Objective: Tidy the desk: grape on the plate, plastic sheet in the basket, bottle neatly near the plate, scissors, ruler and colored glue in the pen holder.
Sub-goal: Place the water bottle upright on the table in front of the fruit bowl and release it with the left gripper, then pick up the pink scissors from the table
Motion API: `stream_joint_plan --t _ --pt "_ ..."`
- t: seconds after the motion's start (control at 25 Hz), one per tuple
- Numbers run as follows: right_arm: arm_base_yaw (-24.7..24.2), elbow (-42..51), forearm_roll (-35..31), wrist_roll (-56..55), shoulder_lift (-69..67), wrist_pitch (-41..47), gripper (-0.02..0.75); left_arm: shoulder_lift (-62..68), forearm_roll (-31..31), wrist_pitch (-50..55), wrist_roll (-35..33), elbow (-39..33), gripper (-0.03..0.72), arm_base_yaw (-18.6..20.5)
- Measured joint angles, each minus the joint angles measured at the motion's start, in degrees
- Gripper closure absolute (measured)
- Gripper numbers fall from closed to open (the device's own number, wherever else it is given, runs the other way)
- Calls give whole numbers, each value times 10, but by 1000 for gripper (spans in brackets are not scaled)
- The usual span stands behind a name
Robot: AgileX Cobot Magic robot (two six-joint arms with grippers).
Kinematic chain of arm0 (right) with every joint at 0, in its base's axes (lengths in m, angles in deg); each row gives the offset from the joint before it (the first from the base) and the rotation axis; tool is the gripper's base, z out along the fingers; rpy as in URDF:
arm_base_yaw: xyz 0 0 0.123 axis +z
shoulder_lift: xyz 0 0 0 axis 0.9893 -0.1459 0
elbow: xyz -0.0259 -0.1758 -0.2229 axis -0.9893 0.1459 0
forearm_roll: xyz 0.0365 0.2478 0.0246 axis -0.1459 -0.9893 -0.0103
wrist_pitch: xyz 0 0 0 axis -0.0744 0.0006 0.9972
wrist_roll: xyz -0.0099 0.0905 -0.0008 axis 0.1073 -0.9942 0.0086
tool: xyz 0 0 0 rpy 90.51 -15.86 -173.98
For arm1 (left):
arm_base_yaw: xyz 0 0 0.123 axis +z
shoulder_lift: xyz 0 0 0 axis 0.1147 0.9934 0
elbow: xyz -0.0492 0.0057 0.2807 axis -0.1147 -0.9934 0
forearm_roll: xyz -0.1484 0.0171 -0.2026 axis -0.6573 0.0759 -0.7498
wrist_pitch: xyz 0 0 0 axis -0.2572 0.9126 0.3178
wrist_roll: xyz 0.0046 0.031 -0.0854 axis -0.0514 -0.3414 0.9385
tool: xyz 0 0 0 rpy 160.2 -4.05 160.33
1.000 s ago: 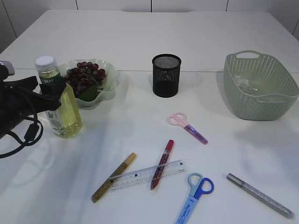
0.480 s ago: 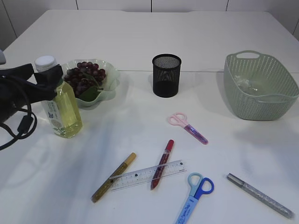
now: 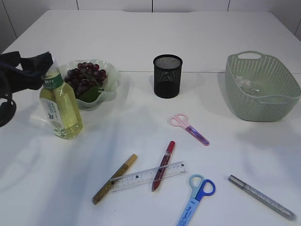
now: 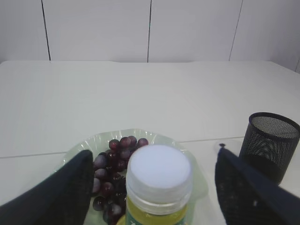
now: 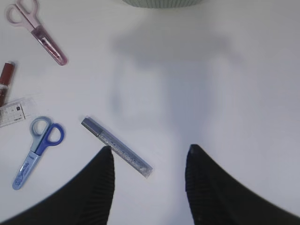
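A bottle [image 3: 61, 110] of yellow liquid stands upright left of the green plate [image 3: 111, 78], which holds the grape bunch [image 3: 84, 75]. My left gripper [image 3: 44, 63] is open at cap height, its fingers on either side of the white cap [image 4: 159, 171] and clear of it. The left gripper [image 4: 152, 154] holds nothing. My right gripper [image 5: 150, 150] is open above bare table, with the silver glue pen [image 5: 117, 147] lying by its left finger. Pink scissors [image 3: 189, 128], blue scissors [image 3: 196, 197], ruler [image 3: 148, 176], red glue pen [image 3: 163, 165] and gold glue pen [image 3: 114, 179] lie on the table. The plastic sheet [image 3: 249, 84] is in the basket [image 3: 261, 87].
The black mesh pen holder [image 3: 167, 76] stands at centre back, to the right of the plate. The basket sits at the far right. The silver glue pen [image 3: 261, 197] lies near the front right edge. The right arm does not show in the exterior view.
My left gripper has risen from the bottle's neck to its cap and drawn back to the left, open throughout. The bottle has stayed in place.
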Motion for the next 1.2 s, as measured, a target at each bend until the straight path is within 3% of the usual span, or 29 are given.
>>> stream_joint_plan --t 0.32,0.6,0.92,1.2 --pt "0 0 0 0 0 0 339 -144 0 163 0 -1 117 0" --pt "0 0 -15 0 0 0 340 -279 0 424 10 4 138 0" --pt "0 0 -46 0 0 0 339 -377 -12 759 12 89 139 0" --pt "0 0 -85 25 -10 0 339 -387 -32 987 12 179 172 0"
